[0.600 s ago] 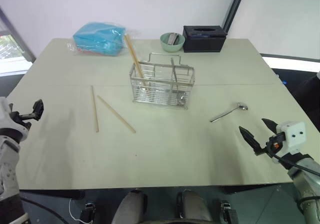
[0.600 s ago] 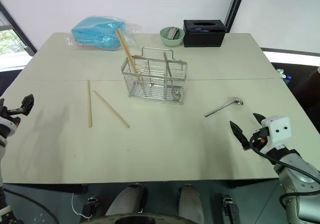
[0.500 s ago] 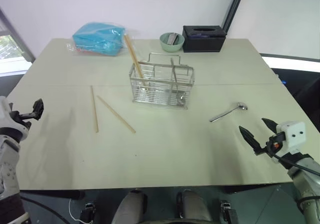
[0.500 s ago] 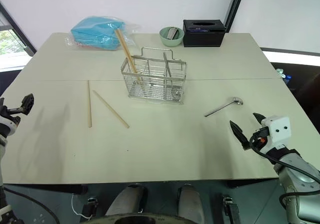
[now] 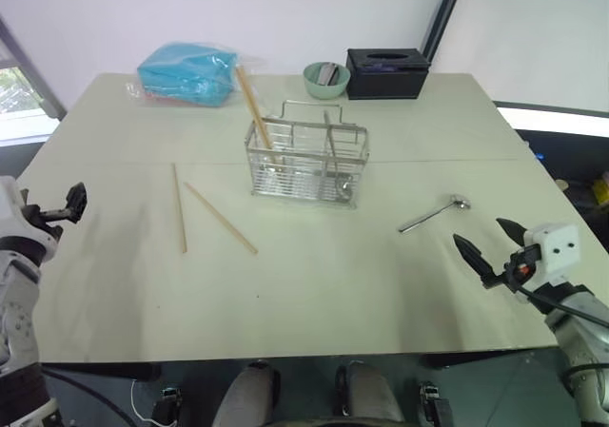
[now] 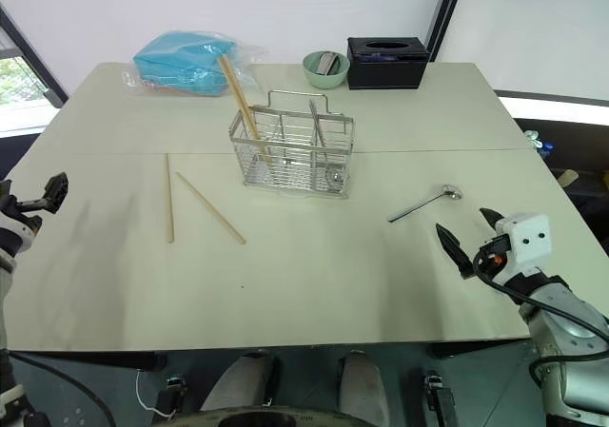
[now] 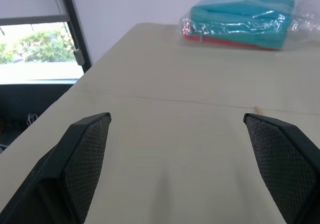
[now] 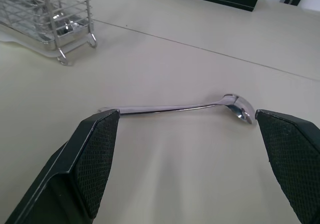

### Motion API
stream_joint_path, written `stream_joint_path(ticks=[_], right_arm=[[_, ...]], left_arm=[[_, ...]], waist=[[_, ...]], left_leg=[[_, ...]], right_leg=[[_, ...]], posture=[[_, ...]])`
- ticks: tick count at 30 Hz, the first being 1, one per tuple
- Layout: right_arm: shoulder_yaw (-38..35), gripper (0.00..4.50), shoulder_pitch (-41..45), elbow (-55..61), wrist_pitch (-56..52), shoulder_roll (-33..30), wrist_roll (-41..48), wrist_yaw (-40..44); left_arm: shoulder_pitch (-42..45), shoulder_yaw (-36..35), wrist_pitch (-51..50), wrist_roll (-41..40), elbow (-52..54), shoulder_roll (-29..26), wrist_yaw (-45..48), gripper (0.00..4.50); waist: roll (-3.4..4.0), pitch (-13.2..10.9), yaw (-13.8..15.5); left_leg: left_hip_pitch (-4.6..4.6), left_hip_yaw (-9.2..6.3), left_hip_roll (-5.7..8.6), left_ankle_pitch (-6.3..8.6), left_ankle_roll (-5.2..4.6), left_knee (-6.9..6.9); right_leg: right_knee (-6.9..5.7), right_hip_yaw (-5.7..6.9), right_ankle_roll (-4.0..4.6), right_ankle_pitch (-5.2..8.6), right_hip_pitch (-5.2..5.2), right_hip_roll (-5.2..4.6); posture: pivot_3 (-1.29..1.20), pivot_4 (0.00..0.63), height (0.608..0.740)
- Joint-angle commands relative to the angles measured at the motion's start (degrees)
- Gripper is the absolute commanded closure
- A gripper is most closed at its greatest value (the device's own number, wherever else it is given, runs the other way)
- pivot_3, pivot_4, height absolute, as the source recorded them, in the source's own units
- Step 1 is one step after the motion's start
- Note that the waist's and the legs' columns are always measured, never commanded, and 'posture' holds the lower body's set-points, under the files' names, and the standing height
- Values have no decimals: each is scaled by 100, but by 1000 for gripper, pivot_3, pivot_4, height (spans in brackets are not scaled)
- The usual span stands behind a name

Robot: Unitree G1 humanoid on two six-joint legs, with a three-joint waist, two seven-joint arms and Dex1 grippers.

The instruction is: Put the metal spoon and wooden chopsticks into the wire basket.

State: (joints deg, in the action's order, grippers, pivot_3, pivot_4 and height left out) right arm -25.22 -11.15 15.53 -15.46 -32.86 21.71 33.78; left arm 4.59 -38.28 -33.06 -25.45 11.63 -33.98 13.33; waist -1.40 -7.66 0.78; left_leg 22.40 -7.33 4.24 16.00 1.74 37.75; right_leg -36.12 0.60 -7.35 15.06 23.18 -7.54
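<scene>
The wire basket [image 5: 306, 162] stands upright near the middle of the pale table [image 5: 314, 284], its thin handle raised; two wooden chopsticks lean together in its left-hand compartment, tilted back toward the blue plastic-wrapped bundle [image 5: 187, 73] at the far left of the table; two more wooden chopsticks [image 5: 200, 218] lie flat on the table left of the basket, apart from it, their far ends close together and their near ends spread. The metal spoon [image 5: 435, 214] lies flat to the right of the basket, well apart from it, bowl pointing away to the right. The right gripper [image 5: 496, 242] hovers just in front of the spoon with its two black fingers [image 8: 95, 159] spread wide and nothing between them; the left gripper [image 7: 177, 164] hangs at the table's left edge, fingers likewise released and empty. A small green bowl [image 5: 327, 80] and a black tissue box [image 5: 387, 73] sit along the far edge.
</scene>
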Motion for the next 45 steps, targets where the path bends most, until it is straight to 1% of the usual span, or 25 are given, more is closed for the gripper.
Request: stream_joint_path(ticks=[1, 4, 7, 10, 11, 14, 16, 18, 20, 21, 24, 26, 29, 32, 35, 37, 42, 45], right_arm=[[-48, 42, 255, -95, 212, -242, -59, 132], [-47, 42, 443, -200, 216, -499, -52, 357], [73, 42, 686, -272, 290, -900, -28, 823], [450, 42, 1297, -522, 449, -1482, -45, 1558], [651, 42, 1582, -687, 571, -1675, -90, 1866], [1377, 42, 2509, -1422, 1167, -2134, -357, 2909], [1791, 42, 3072, -1928, 1513, -2277, -529, 3470], [2352, 42, 3814, -2655, 1982, -2405, -855, 4248], [2902, 42, 4618, -3532, 2454, -2414, -1307, 4842], [3059, 42, 4876, -3852, 2625, -2386, -1446, 4997], [3801, 42, 6034, -5480, 3568, -2165, -2313, 5419], [4164, 42, 6632, -6380, 4163, -2004, -2828, 5387], [4821, 42, 7528, -7630, 5082, -1766, -3884, 4799], [5236, 42, 7983, -8332, 5538, -1545, -4527, 4263], [5819, 42, 8228, -8677, 6048, -1487, -5415, 3456], [6090, 42, 8324, -8838, 6187, -1441, -5834, 2942], [6532, 42, 8450, -9096, 6317, -1252, -6529, 1973], [6669, 42, 8488, -9174, 6332, -1151, -6802, 1471]], left_arm=[[2, -35, -131, -170, 553, 6, -59, 0], [6, 31, -402, -451, 853, 60, 12, 0], [239, 210, -832, -952, 1054, -136, 347, 0], [541, 662, -1240, -1504, 1263, -644, 1128, 0], [638, 904, -1287, -1660, 1388, -863, 1514, 0], [890, 1670, -1464, -2035, 1670, -1507, 2640, 0], [953, 2062, -1439, -2106, 1816, -1813, 3175, 0], [1001, 2457, -1329, -2159, 2000, -2059, 3769, 0], [1096, 2705, -1326, -2264, 2066, -2138, 4089, 0], [1128, 2761, -1319, -2285, 2065, -2144, 4156, 0], [1327, 3037, -1216, -2171, 1995, -2042, 4282, 0], [1452, 3149, -1165, -2084, 1933, -1955, 4238, 0], [1497, 3086, -1246, -2203, 1981, -1830, 4073, 0], [1400, 2962, -1345, -2337, 2130, -1793, 3919, 0], [1273, 2861, -1464, -2491, 2323, -1772, 3712, 0], [1207, 2798, -1532, -2603, 2453, -1765, 3577, 0], [1058, 2551, -1662, -2862, 2691, -1821, 3271, 0], [1049, 2413, -1749, -3031, 2752, -1857, 3125, 0]], waist=[[1, -1, 0], [0, 0, 1], [-2, 0, 8], [-6, -11, -8], [-7, -11, -11], [-2, -14, -39], [6, -18, -56], [10, -26, -91], [20, -37, -141], [20, -39, -150], [17, -41, -160], [14, -40, -166], [14, -42, -179], [13, -42, -184], [13, -42, -177], [13, -42, -167], [12, -41, -187], [10, -40, -193]], left_leg=[[0, 2, 0, 0, 0, 0], [1, 6, 0, 0, 0, 0], [2, 6, 1, -1, -1, 0], [1, 5, 0, -1, -1, 6], [3, 6, -1, -1, -1, 7], [0, 15, -1, -1, -1, 8], [-2, 29, -1, 0, -3, 0], [-6, 41, -1, 1, -7, -15], [-5, 51, -1, 0, -8, -28], [-6, 53, -1, -1, -8, -34], [-10, 54, -3, -1, -7, -47], [-15, 57, -3, -2, -6, -53], [-21, 59, -2, -3, -5, -56], [-20, 60, 0, -3, -4, -58], [-20, 58, 0, -5, -1, -60], [-20, 57, 3, -6, 1, -59], [-21, 59, 5, -12, 11, -56], [-26, 57, -1, -20, 23, -56]], right_leg=[[0, 0, 0, 0, -1, -1], [0, -1, 0, 0, -6, -3], [0, 0, 0, 0, -10, -3], [-2, 3, 0, 0, -13, -1], [0, 4, 0, -1, -11, 0], [3, 4, 0, -1, -17, -2], [13, 3, 1, -1, -19, -4], [13, -2, 1, -1, -14, -6], [18, -6, 1, -2, -5, -6], [21, -8, 0, -2, -4, -6], [25, -8, -2, -3, -3, -4], [28, -9, -2, -4, -6, -3], [25, -12, -5, -5, -7, -1], [11, -19, -19, -13, 5, -1], [7, -20, -20, -14, 9, 0], [2, -22, -21, -14, 11, 0], [-4, -30, -19, -14, 13, 3], [-7, -37, -5, -8, 11, 17]], posture=[[0, 150, 654], [0, 150, 654], [0, 150, 654], [0, 150, 654], [0, 150, 654], [0, 150, 654], [0, 150, 654], [0, 150, 654], [0, 150, 654], [0, 150, 654], [0, 150, 654], [0, 150, 654], [0, 150, 654], [0, 150, 654], [0, 150, 654], [0, 150, 654], [0, 150, 654], [0, 150, 654]])
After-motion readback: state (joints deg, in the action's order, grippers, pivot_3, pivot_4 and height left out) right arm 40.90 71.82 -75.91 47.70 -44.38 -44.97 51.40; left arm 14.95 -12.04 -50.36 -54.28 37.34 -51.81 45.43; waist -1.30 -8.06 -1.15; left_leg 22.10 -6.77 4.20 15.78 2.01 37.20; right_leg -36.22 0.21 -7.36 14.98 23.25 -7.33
